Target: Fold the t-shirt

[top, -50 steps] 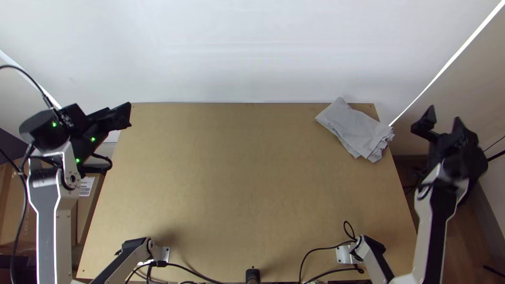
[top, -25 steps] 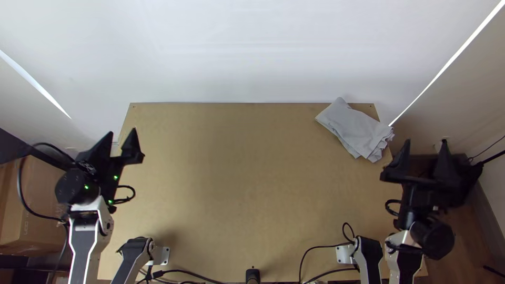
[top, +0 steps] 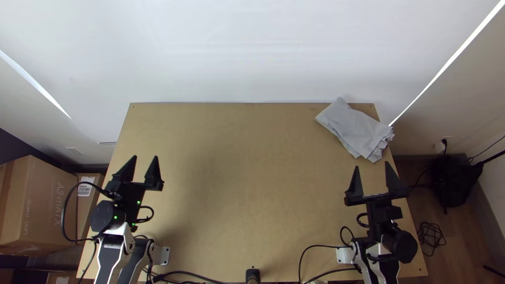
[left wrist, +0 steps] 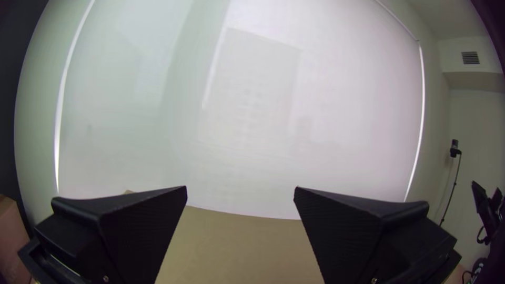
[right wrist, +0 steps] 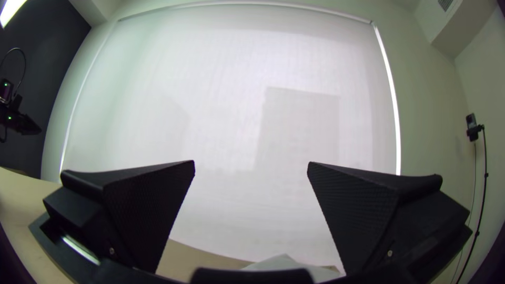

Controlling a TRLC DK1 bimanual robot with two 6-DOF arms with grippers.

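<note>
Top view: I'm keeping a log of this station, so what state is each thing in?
T-shirt: folded, edges uneven, at the table's far right corner.
Left gripper: open, empty.
Right gripper: open, empty.
Table: flat, bearing the t-shirt.
Window blind: drawn down.
Loose cable: bunched on the floor.

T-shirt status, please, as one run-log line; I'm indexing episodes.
grey t-shirt: folded, far right corner of table | left gripper: jaws open, empty | right gripper: jaws open, empty | t-shirt contact: none
</note>
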